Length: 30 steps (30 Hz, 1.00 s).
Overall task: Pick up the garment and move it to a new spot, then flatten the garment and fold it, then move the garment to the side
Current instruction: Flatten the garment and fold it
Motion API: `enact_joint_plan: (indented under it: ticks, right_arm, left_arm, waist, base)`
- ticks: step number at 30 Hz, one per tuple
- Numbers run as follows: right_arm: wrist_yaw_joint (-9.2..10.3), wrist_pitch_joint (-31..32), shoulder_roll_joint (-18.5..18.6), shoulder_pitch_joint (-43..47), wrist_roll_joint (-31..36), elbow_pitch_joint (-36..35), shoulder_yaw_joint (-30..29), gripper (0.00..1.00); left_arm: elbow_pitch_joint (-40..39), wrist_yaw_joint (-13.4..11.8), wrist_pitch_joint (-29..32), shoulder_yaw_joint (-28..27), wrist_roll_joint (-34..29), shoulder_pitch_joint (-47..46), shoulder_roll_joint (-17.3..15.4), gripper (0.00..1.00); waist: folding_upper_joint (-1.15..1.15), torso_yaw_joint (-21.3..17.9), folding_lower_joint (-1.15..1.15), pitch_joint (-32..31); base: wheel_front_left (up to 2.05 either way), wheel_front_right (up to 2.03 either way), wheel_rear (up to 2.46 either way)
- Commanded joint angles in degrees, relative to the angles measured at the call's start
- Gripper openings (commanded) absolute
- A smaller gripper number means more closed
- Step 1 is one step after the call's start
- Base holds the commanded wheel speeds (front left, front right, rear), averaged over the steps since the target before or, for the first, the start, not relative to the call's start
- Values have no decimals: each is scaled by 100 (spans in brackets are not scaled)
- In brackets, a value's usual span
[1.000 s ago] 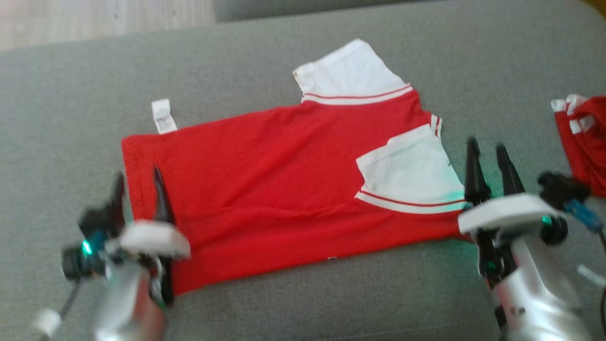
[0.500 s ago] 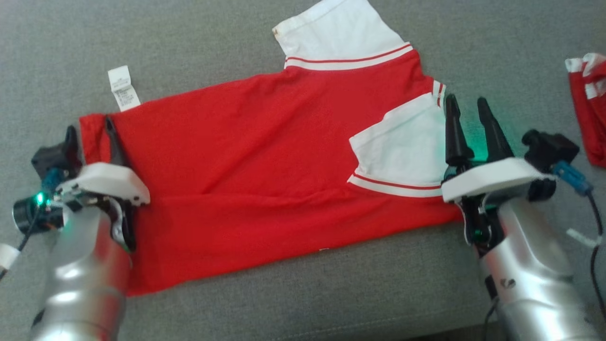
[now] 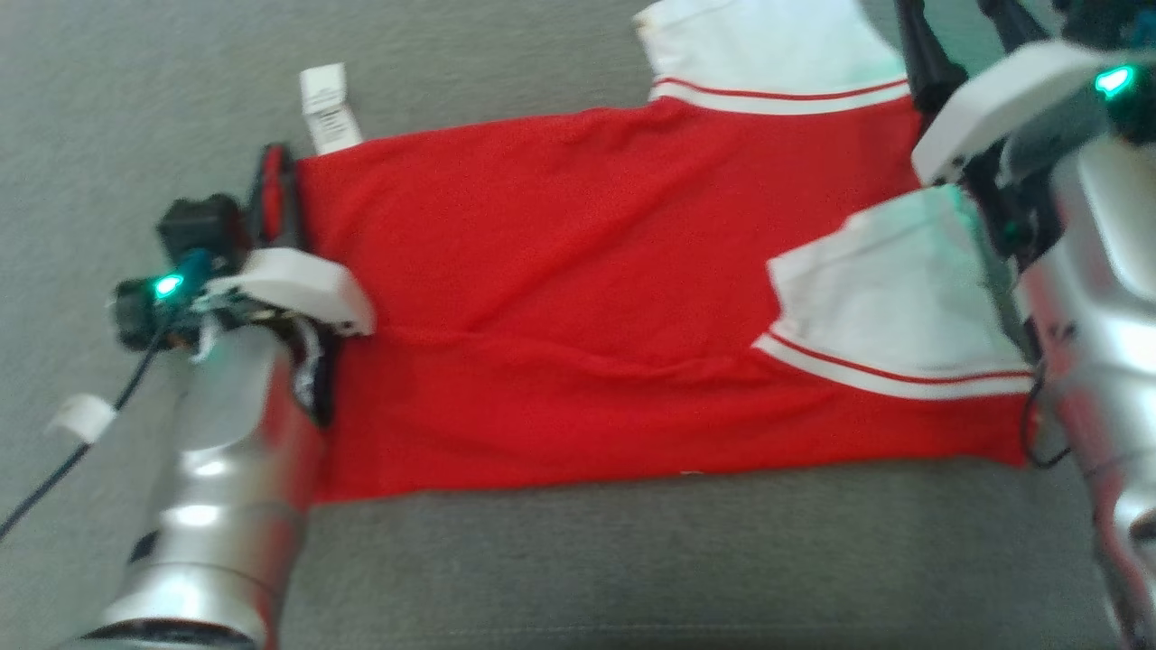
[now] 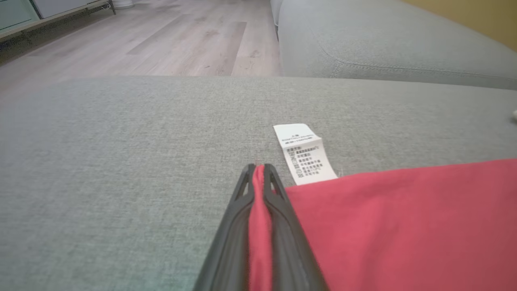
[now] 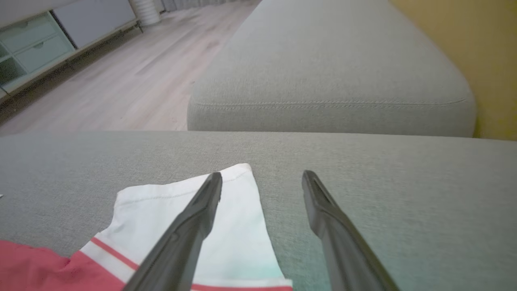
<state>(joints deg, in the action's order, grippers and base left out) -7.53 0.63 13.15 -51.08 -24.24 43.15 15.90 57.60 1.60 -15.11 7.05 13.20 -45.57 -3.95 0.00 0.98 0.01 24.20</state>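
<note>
Left gripper (image 4: 259,171), open 1 second ago, is now clamped on garment (image 3: 578,271) hem; right gripper (image 5: 261,180) remains open; folding lift indicated.

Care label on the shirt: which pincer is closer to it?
Left. The left pincer is shut on the red hem of the shirt, right beside the label; the right pincer stands open at the white sleeve, across the shirt.

Grey sofa cushion (image 3: 542,560) carries red garment (image 3: 560,271), spread flat; white care label (image 3: 325,108) beside its edge.
</note>
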Motion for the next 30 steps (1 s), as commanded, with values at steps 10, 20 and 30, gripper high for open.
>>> enact_joint_plan:
  ticks: [10,20,30]
  right_arm:
    - [4,995,477,-1467,738,1430,287,100]
    - [4,1124,383,-1756,807,2125,366,0]
    - [4,-945,374,-2179,1106,2190,-240,0]
  left_arm:
    - [-803,193,11,1211,931,-55,105,0]
    - [-1072,-239,11,2036,1631,-167,106,0]
    - [-1608,-447,11,1359,1062,-393,46,0]
  waist:
    - [0,1229,-1,577]
    - [0,1338,-1,664]
    - [0,906,-1,492]
  base:
    - [0,0,0]
    - [0,0,0]
    - [0,0,0]
